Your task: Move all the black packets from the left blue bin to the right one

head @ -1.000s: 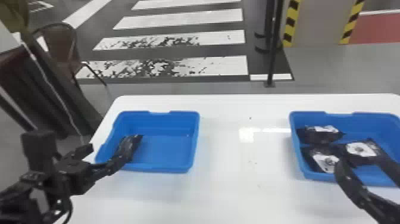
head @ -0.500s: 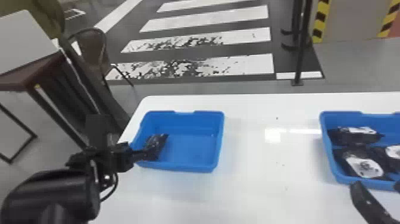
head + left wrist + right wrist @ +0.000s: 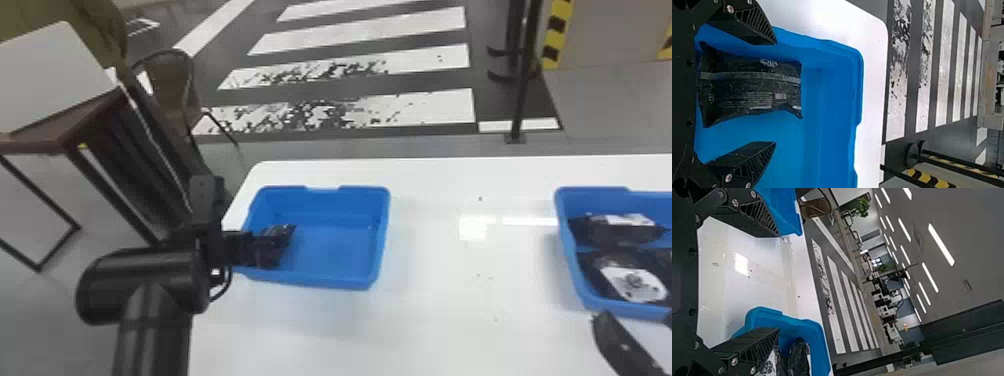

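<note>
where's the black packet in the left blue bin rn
The shiny black plastic packet lies in the left blue plastic bin, between the left gripper's open black fingers in the left wrist view.

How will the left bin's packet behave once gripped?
The black packet has creased, puckered film, so it will probably give when squeezed. Its glossy patches suggest it may slip. Being broad and flattish, it seems unlikely to roll.

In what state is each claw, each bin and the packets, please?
Left claw: open.
Right claw: open.
Black packet in left blue bin: lying between the left claw's fingers, unclamped.
Black packets in right blue bin: lying loose, white areas showing.
Left blue bin: open-topped, one packet inside.
Right blue bin: open-topped, at least two packets inside.
</note>
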`<state>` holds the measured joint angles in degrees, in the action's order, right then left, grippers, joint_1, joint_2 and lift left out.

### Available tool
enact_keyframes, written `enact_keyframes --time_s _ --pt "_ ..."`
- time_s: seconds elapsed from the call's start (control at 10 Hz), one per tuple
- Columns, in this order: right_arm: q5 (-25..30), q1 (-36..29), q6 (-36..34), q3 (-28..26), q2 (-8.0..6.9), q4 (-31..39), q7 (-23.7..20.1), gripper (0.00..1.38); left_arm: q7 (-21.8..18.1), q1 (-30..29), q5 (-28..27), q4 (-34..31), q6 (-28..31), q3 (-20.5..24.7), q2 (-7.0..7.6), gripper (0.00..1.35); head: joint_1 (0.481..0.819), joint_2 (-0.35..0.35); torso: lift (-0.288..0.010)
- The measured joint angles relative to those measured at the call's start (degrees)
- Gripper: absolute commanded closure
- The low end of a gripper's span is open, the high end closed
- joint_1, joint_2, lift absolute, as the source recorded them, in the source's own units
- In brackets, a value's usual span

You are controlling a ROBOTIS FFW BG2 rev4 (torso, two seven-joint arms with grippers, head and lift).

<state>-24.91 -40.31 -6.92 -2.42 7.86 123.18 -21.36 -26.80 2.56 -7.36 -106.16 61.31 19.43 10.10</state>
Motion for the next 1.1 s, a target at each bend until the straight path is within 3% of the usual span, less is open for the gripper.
enact_keyframes --time_s 0.4,0.5,0.7,0.9,1.1 --pt "-1.17 0.54 -0.56 0.09 -0.16 -0.97 -0.51 0.19 0.00 2.03 1.46 4.07 2.09 -1.30 -0.16 0.25 0.695 0.287 -0.140" --pt "-1.59 0.75 -0.73 0.17 -0.16 -1.42 -0.68 0.19 0.01 2.45 1.43 5.07 2.70 -1.68 -0.17 0.39 0.695 0.284 -0.140" --pt "-2.19 1.05 -1.00 0.30 -0.15 -2.06 -0.87 0.19 -0.08 2.86 0.60 5.92 2.94 -1.97 -0.13 0.87 0.695 0.286 -0.140" --pt "-2.66 1.08 -1.21 0.32 -0.15 -2.37 -0.88 0.19 -0.45 2.98 -0.43 5.96 2.55 -2.45 0.21 1.21 0.695 0.290 -0.140" --pt "-2.93 1.06 -1.24 0.28 -0.13 -2.43 -0.95 0.19 -1.49 2.11 -1.19 5.53 0.20 -2.38 0.11 1.21 0.695 0.291 -0.140"
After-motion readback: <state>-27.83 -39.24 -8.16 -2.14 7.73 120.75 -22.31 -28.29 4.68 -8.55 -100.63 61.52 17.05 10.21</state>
